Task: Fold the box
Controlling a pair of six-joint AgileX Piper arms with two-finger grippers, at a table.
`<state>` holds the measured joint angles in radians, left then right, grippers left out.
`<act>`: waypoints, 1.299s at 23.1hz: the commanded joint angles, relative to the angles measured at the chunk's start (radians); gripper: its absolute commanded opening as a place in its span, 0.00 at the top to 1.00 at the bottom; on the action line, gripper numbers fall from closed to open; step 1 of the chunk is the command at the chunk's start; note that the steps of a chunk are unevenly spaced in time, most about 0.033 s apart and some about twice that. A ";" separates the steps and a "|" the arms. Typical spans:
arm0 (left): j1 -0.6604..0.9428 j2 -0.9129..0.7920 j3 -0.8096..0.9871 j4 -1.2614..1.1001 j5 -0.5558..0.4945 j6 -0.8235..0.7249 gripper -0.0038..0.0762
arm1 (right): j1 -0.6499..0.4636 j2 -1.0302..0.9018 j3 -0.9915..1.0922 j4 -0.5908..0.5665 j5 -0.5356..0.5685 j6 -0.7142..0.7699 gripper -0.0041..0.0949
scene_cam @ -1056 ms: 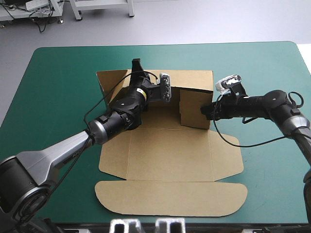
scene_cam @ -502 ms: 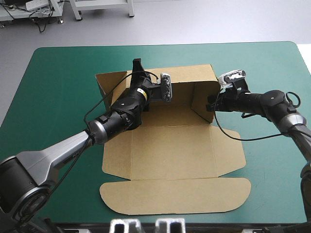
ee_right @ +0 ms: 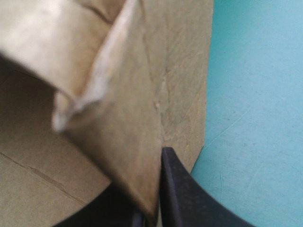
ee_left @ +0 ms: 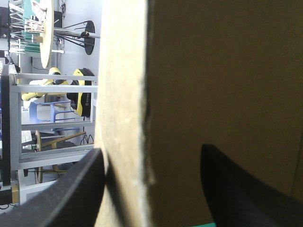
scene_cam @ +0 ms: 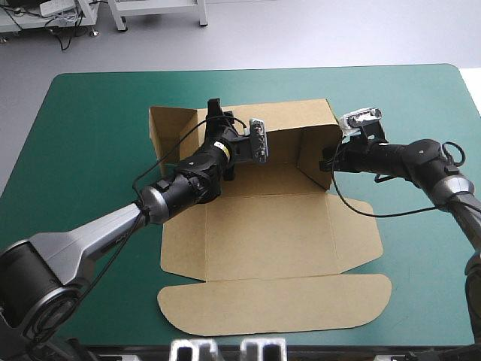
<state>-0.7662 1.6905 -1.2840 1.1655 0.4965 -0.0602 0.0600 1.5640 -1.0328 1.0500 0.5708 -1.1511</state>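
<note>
Corner flap: at the box's 10 o'clock corner, the flap (scene_cam: 171, 126) stands in line with the back wall and is not yet turned in; probably the next piece to fold.
Left end effector: open (ee_left: 150, 153), one black finger on each side of the back wall's top edge without pinching it. It likely straddles the wall to keep it from falling flat.
Box: brown (scene_cam: 263, 241), mid-tabletop (scene_cam: 90, 135) on the teal-green cover. Its floor lies flat and the lid (scene_cam: 270, 304) is spread toward 6 o'clock.
Back wall: raised at 12 o'clock (scene_cam: 289, 119).
Side wall: upright at 3 o'clock (scene_cam: 316, 154), meeting the back wall at the corner.
Right end effector: clamped on the side wall's edge (scene_cam: 327, 161), nearly closed with the board between the fingers, apparently holding the wall up for tucking.
</note>
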 commanded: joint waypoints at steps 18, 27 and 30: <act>-0.144 -0.248 -0.024 0.151 0.024 -0.286 0.49 | 0.001 -0.025 -0.026 -0.122 0.031 0.129 0.97; -0.109 -0.515 -0.024 0.118 0.406 -0.390 0.92 | 0.001 -0.028 -0.060 -0.228 0.084 0.261 0.97; -0.018 -0.530 -0.024 0.105 0.517 -0.376 0.96 | 0.005 -0.041 -0.098 -0.316 0.094 0.359 0.96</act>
<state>-0.8483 1.1951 -1.2784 1.2433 0.9161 -0.4420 0.0600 1.5613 -1.0868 0.8060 0.5851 -0.8836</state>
